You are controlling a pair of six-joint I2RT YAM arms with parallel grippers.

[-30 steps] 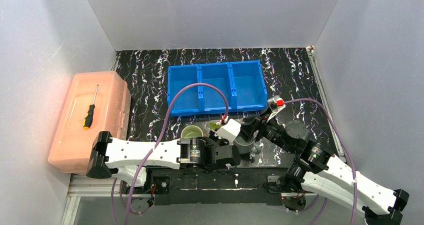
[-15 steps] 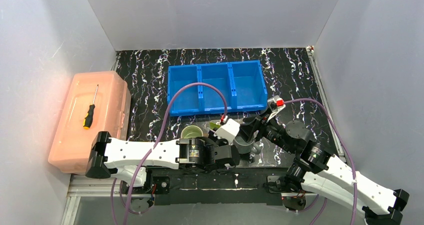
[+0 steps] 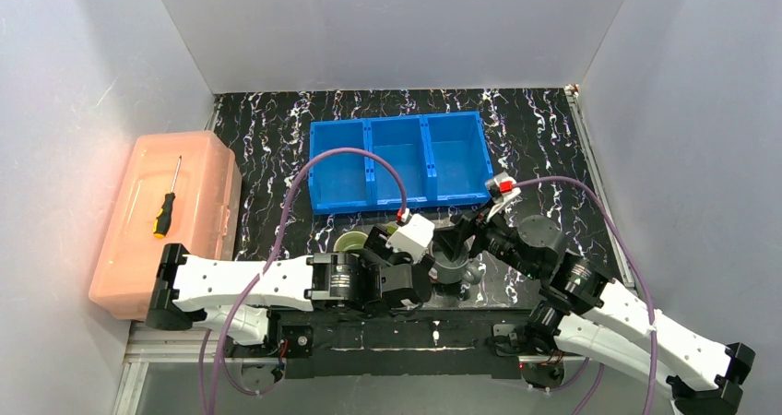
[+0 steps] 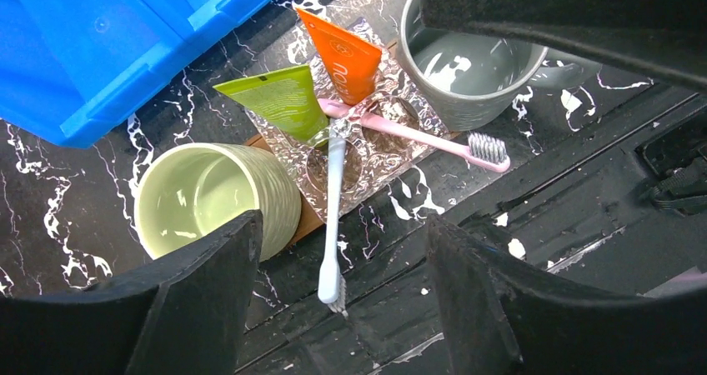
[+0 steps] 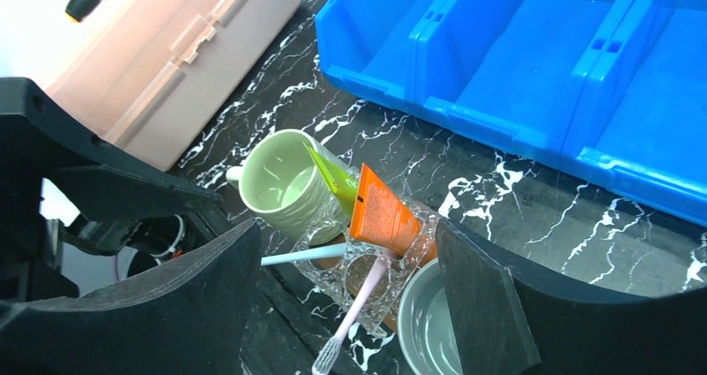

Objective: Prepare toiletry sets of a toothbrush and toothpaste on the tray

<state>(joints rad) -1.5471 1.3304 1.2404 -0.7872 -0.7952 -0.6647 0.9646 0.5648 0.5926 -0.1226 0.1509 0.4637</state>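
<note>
The left claw (image 4: 342, 225) has just sprung from nearly shut to wide and empty; the right claw (image 5: 346, 233) gapes empty too. On the tray (image 4: 310, 221), the clear holder (image 4: 367, 154) carries the lime-green tube (image 4: 279, 100) and orange tube (image 4: 343, 54) at 12 o'clock, with the toothbrushes (image 4: 333, 200) trailing toward 5, likely just released.

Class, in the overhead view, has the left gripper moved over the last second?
Yes: the left gripper has shifted slightly left and toward the blue bin.
</note>
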